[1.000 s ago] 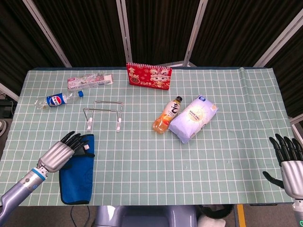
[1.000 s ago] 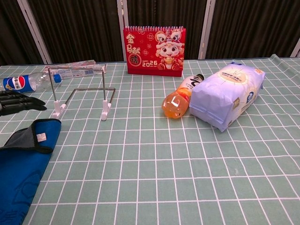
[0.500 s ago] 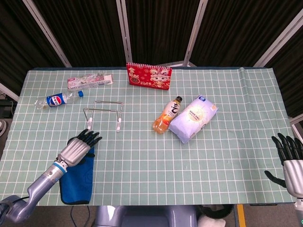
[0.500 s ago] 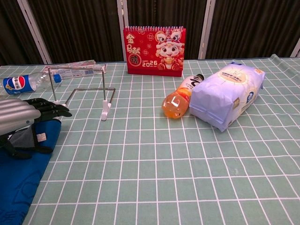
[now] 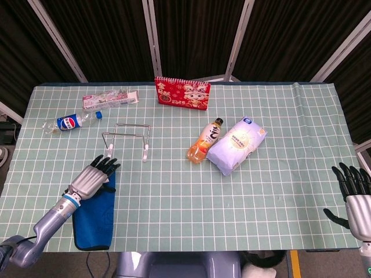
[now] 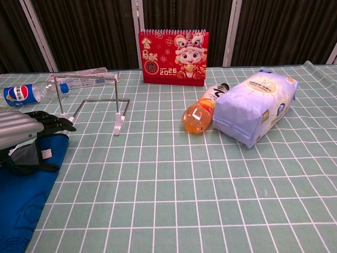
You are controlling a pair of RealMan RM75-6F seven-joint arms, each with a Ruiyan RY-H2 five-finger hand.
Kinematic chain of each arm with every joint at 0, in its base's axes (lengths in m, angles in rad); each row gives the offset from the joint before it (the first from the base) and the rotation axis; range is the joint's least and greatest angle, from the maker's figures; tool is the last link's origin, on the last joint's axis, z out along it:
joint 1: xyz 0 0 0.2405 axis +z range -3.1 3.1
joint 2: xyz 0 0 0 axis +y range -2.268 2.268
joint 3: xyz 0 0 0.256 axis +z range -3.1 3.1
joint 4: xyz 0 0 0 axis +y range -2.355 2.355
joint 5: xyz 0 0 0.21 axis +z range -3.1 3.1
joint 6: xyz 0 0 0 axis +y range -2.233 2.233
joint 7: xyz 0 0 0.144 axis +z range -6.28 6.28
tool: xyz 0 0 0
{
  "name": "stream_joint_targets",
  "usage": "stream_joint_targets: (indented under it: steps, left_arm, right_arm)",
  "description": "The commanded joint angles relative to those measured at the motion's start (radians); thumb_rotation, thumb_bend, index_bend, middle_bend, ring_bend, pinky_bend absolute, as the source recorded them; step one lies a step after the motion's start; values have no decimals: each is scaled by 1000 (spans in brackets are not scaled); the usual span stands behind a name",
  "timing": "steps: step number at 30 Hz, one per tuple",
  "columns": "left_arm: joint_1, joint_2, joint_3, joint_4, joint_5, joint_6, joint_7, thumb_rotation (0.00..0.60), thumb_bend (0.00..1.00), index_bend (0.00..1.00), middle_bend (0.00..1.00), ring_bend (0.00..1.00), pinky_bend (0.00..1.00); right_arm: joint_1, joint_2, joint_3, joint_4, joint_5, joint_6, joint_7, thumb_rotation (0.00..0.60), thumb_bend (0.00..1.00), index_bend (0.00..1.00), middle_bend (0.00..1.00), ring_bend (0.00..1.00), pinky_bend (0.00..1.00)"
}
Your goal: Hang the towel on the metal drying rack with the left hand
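The left robot hand (image 5: 91,178) is down open-fingered at the blue towel's (image 5: 95,217) top edge, near the metal drying rack (image 5: 127,139).

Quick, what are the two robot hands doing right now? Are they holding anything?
Left robot hand: open, fingers stretched out over the top end of the blue towel, not gripping it.
Right robot hand: open, holding nothing.

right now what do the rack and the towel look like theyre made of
Rack: thin bare metal rod, silvery with a slight shine, on white feet that look plastic. Towel: soft blue cloth, matte, lying limp and flat with a dark edge and a sewn label.
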Motion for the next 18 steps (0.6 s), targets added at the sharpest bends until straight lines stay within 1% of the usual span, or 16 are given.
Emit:
stream_joint_targets:
  steps: [1, 3, 9, 12, 18]
  left_arm:
    - [-2, 0, 3, 6, 1, -4, -3, 600, 359, 125, 0, 0, 0]
    - [-5, 1, 7, 7, 2, -12, -6, 600, 415, 192, 0, 0, 0]
    - [-7, 10, 20, 7, 17, -11, -23, 600, 487, 321, 0, 0, 0]
    - [-6, 15, 24, 10, 26, -4, -33, 600, 519, 354, 0, 0, 0]
    - [-6, 17, 28, 17, 28, -5, -49, 600, 525, 387, 0, 0, 0]
  right_arm:
    - [0, 0, 0, 1, 1, -1, 0, 600, 0, 24, 0, 0, 0]
    - [1, 0, 0, 1, 2, -2, 1, 600, 0, 24, 0, 0, 0]
    - [2, 0, 0, 1, 4, -4, 1, 600, 0, 24, 0, 0, 0]
    - [2, 0, 0, 1, 5, -6, 1, 600, 0, 24, 0, 0, 0]
    - [3, -1, -1, 0, 4, -7, -2, 600, 0, 24, 0, 0, 0]
